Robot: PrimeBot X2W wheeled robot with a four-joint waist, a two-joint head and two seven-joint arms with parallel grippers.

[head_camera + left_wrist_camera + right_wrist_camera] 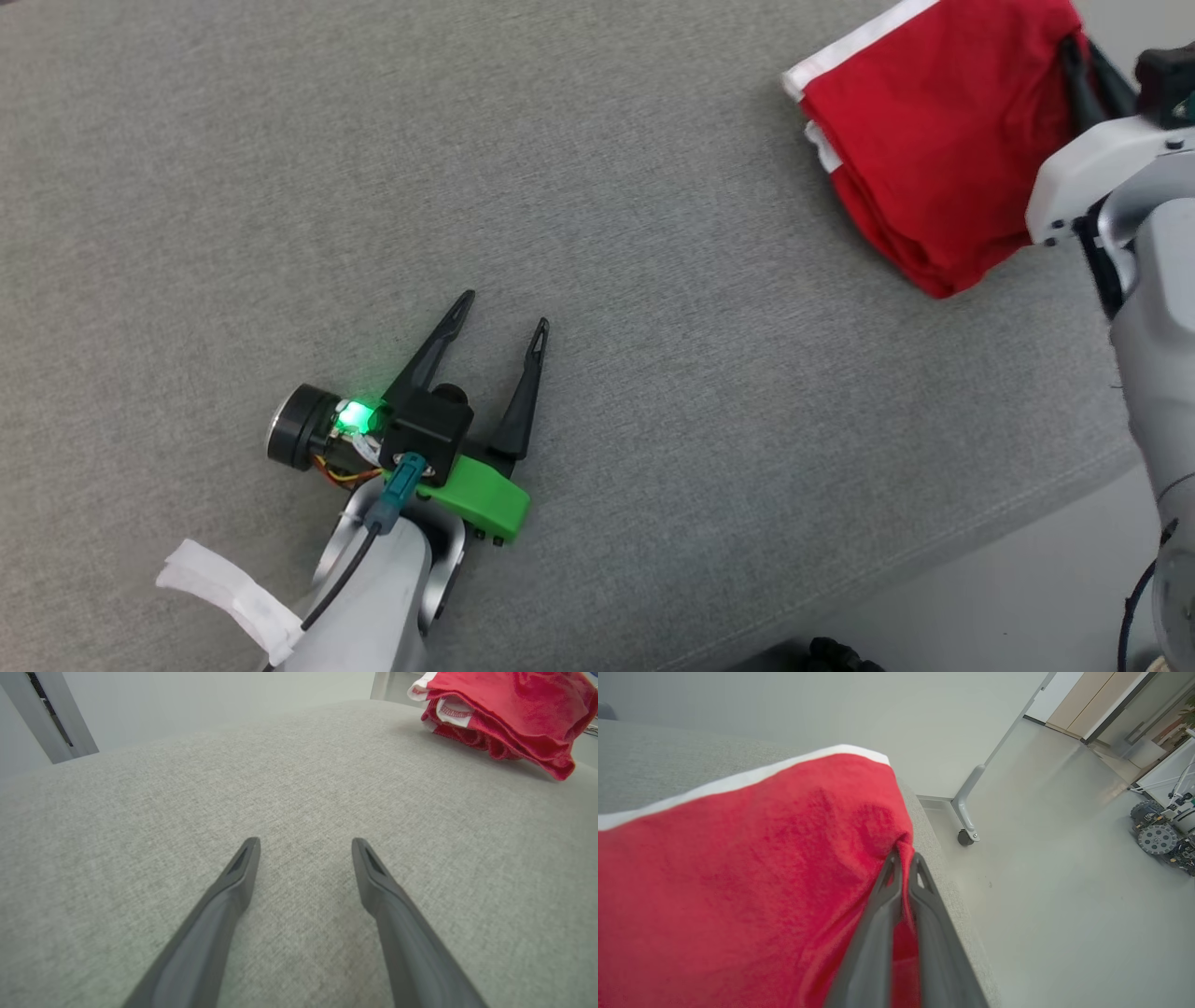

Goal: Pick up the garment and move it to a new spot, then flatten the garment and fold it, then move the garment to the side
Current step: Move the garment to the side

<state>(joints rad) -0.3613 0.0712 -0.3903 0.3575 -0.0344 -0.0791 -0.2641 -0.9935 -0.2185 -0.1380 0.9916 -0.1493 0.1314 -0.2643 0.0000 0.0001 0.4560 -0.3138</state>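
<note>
The garment (934, 131) is red with white trim, folded into a thick bundle at the far right of the grey surface (560, 187). My right gripper (1088, 70) is shut on the garment's right edge; in the right wrist view its tips (905, 861) pinch red cloth (761, 882) near the surface's edge. My left gripper (504, 313) rests open over bare grey fabric near the front left, well apart from the garment. Across the left wrist view, both fingers (243, 863) spread wide, and the garment (509, 709) lies at the upper right.
The grey padded surface ends at a front edge (934, 569) with pale floor beyond. To the right stand a wheeled frame leg (966, 835) and a small wheeled machine (1157, 835) on the floor. White tape (233, 597) wraps my left forearm.
</note>
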